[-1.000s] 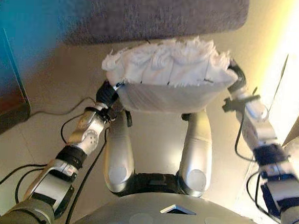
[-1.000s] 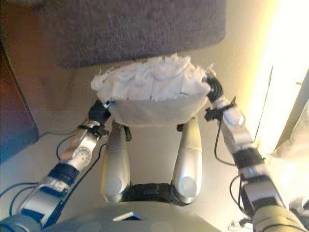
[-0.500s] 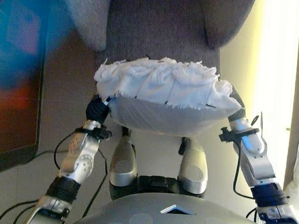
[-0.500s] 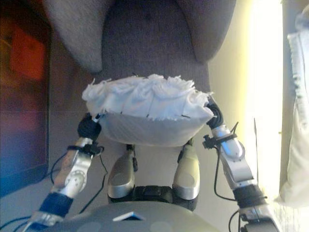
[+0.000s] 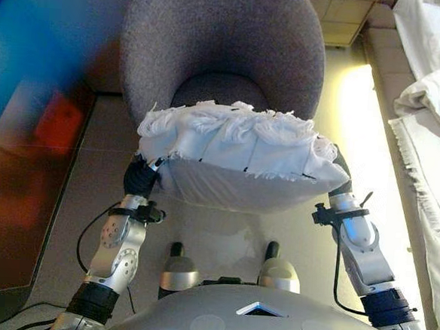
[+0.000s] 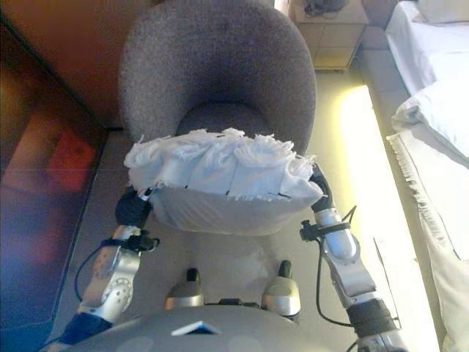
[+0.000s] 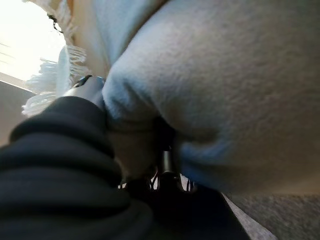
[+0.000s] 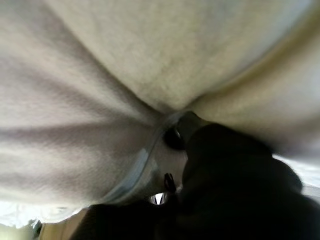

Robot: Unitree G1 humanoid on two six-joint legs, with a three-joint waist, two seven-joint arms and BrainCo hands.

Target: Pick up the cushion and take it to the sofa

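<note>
Though both hands press into the cushion point(image 5: 236, 147), the fabric swallows their fingers, so whether they are curled or straight cannot be told. In the left wrist view, the left hand point(image 7: 90, 90) shows only a silver sliver above its dark ribbed cover, pushed into a fold of pale cloth. In the right wrist view, the right hand point(image 8: 182, 127) shows a short silver part sunk in a crease of the same cloth, its cover beside it.

Seen from the head, the cushion sits between the 2 hands, lifted clear of the floor point(image 5: 215, 233) and carried at its 2 ends, the left hand at its left end and the right hand at its right end. It is white, with a ruffled, fringed top face and a smooth, rounded underside. It bulges between the arms.

Just beyond the cushion stands the sofa point(image 5: 221, 44), a grey round-backed seat of rough weave. Its curved back wraps the darker seat pad point(image 6: 220, 117), and the cushion's far edge overlaps the seat's front in both eye views. Whether the 2 touch cannot be told.

A dark glossy panel point(image 6: 44, 198) lies on the left. On the right, a white bed point(image 5: 438, 67) with a fringed cover point(image 6: 421, 198) runs along a bright strip of floor. A pale wooden cabinet point(image 6: 326, 33) stands behind the sofa on the right.
</note>
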